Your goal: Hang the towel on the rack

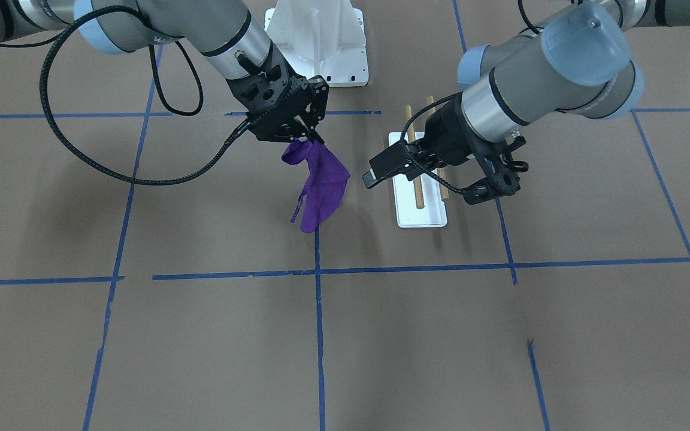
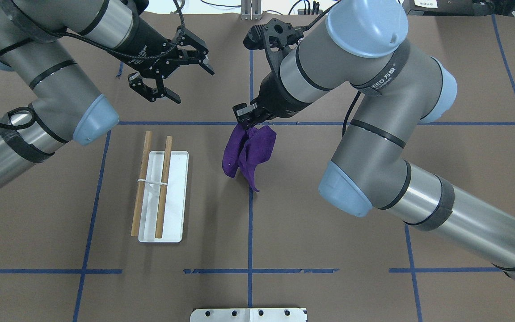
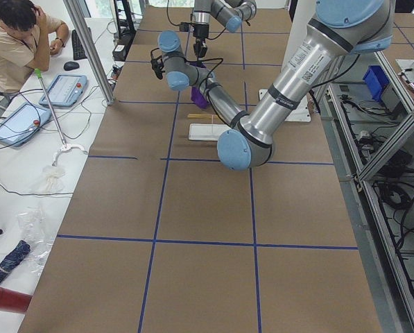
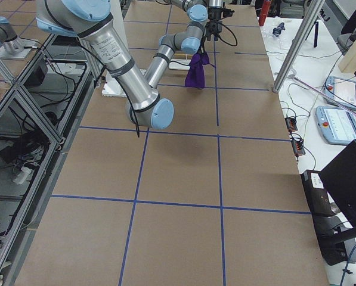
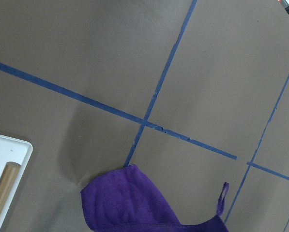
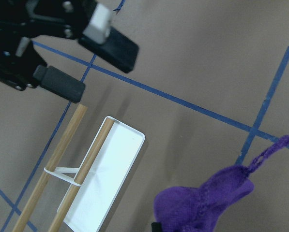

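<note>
My right gripper (image 2: 244,120) is shut on the top of a crumpled purple towel (image 2: 249,154), which hangs from it near the table's centre line; it also shows in the front view (image 1: 314,139) with the towel (image 1: 321,185). The rack (image 2: 175,197), a flat white base with two wooden rods (image 2: 163,188), stands left of the towel. In the front view the rack (image 1: 423,215) is partly hidden by my left arm. My left gripper (image 2: 192,85) is open and empty, beyond the rack's far end. The right wrist view shows the rack (image 6: 105,179), the towel (image 6: 207,203) and the open left gripper (image 6: 103,72).
A large white bolted pedestal (image 1: 321,42) stands at the robot's side of the table; its edge also shows in the overhead view (image 2: 248,314). Blue tape lines cross the brown table (image 2: 329,223). A person sits beside the table in the left side view (image 3: 16,41).
</note>
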Robot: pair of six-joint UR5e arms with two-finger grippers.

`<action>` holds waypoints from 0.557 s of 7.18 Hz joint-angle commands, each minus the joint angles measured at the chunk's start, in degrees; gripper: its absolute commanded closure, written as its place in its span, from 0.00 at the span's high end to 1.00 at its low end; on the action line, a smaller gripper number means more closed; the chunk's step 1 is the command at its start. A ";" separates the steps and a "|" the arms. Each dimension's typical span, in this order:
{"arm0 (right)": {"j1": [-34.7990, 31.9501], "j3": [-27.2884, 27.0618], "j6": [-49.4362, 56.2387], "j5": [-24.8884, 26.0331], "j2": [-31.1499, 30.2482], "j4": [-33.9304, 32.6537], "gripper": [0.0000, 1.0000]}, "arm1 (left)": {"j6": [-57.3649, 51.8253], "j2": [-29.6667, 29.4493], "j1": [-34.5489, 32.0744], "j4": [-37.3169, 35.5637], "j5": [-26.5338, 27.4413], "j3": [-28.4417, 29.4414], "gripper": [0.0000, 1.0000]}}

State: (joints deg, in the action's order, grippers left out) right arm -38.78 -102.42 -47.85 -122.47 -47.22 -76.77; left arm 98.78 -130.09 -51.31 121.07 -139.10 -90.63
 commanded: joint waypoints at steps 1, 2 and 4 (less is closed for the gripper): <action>0.99 0.21 7.39 0.13 0.89 0.21 0.00 | 0.72 -1.66 2.17 -0.30 1.29 1.50 1.00; 1.77 0.21 8.81 0.21 1.25 0.21 0.00 | 2.80 -2.01 3.05 -0.22 1.73 1.51 1.00; 1.87 0.21 11.71 0.22 1.34 0.21 0.00 | 2.83 -2.45 4.64 -0.31 2.61 1.42 1.00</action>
State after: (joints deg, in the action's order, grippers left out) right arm -37.08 -102.23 -38.35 -122.27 -45.93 -76.55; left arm 101.43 -132.34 -47.46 120.79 -136.87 -89.18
